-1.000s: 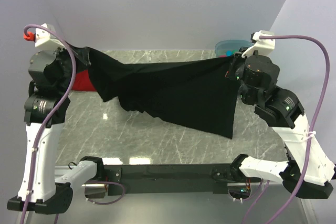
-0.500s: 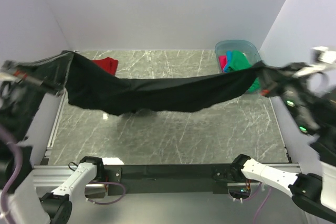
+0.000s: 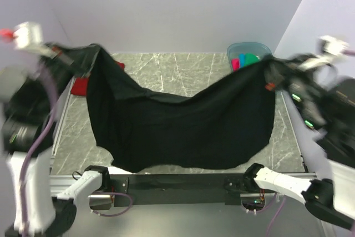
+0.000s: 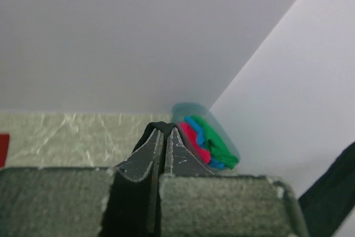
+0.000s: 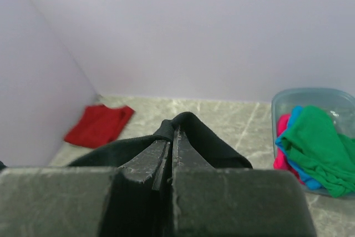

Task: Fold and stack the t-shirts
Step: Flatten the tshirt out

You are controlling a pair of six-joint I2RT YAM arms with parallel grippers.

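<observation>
Each claw is clenched on a corner of the black t-shirt (image 3: 183,131): in the left wrist view the left claw (image 4: 165,131) has its jaws pressed together with a small fold of black cloth poking out at the tips, and the right claw (image 5: 173,129) pinches a thicker hump of the same cloth. Half a second ago the shirt was drawn into a narrow, nearly level band between arms spread wide. Now it has opened into a broad sheet hanging from the left claw (image 3: 89,59) and the right claw (image 3: 272,73), its lower hem swung down toward the near edge of the table (image 3: 166,62). This looks like a shake-out to flatten the shirt before it is laid down, so the folding itself is not yet begun. Both arms are smeared by motion, so their exact pose is hard to read. Whether the hem touches the table I cannot tell, and the cloth hides most of the table's middle. The red t-shirt (image 3: 79,86) lies at the far left, mostly covered in the top view but plain from the right wrist (image 5: 100,125). The tub (image 3: 249,46) at the far right holds the green, pink and blue shirts (image 5: 319,148), partly screened by the raised corner.
</observation>
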